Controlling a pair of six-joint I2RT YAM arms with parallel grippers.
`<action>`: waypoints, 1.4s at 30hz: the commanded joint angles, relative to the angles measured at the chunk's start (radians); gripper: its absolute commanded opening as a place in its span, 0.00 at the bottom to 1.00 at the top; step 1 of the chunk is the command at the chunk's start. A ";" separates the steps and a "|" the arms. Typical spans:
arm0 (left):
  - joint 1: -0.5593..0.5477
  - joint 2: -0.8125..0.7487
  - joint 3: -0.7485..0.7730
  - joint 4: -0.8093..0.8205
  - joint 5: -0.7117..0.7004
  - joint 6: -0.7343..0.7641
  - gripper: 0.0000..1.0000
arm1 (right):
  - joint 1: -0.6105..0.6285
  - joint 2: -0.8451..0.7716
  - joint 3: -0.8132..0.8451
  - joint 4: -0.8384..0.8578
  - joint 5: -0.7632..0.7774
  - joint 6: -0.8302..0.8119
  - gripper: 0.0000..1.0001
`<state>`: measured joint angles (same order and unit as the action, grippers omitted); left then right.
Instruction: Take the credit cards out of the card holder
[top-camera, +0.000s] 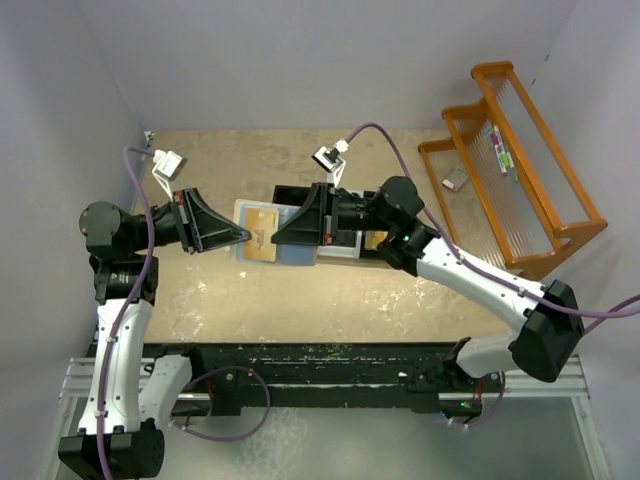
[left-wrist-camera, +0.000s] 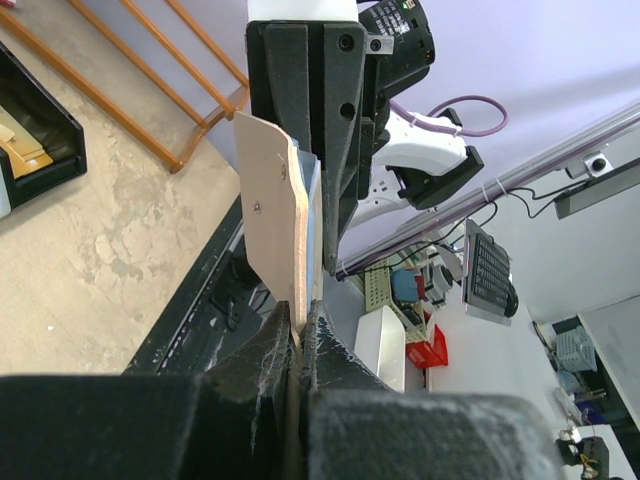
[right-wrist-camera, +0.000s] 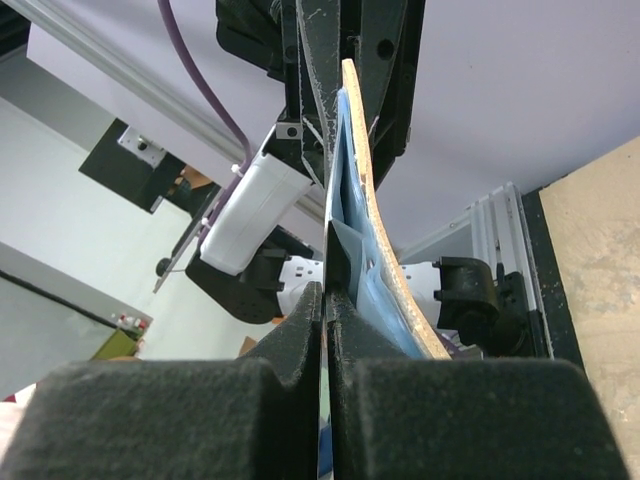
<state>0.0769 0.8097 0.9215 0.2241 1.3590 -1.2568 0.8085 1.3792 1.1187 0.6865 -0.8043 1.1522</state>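
The holder (top-camera: 258, 218) hangs above the table (top-camera: 330, 300), stretched between the two grippers, which face each other tip to tip. It is one flat folding wallet, tan outside and pale blue inside. In the left wrist view it stands on edge, rising straight out from the fingertips with its tan face showing. The left gripper (top-camera: 245, 236) is pinched tight on its near edge. The right gripper (top-camera: 277, 239) is also closed, its fingers (right-wrist-camera: 300, 330) meeting on a thin pale blue layer on the holder's inner side. Whether that layer is a card or a pocket flap I cannot tell, but one gold card can be seen in the holder.

Just behind the right gripper lies one black tray (top-camera: 290, 192). The left wrist view shows a tan piece (left-wrist-camera: 22, 148) in one compartment. Well beyond the right gripper's wrist stands one orange rack (top-camera: 495, 72) with a pen-like thing (top-camera: 500, 152) on it.
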 joint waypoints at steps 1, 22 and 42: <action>0.013 0.005 0.024 0.032 -0.012 0.001 0.00 | -0.022 -0.091 0.006 0.085 -0.058 0.011 0.00; 0.012 0.023 0.051 -0.063 -0.025 0.091 0.00 | -0.031 -0.049 0.065 -0.236 0.083 -0.155 0.06; 0.012 0.050 0.111 -0.185 -0.025 0.193 0.00 | -0.083 -0.138 -0.037 -0.198 0.043 -0.104 0.00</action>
<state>0.0849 0.8516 0.9527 0.1234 1.3540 -1.1667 0.7624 1.3273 1.1049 0.4931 -0.7509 1.0737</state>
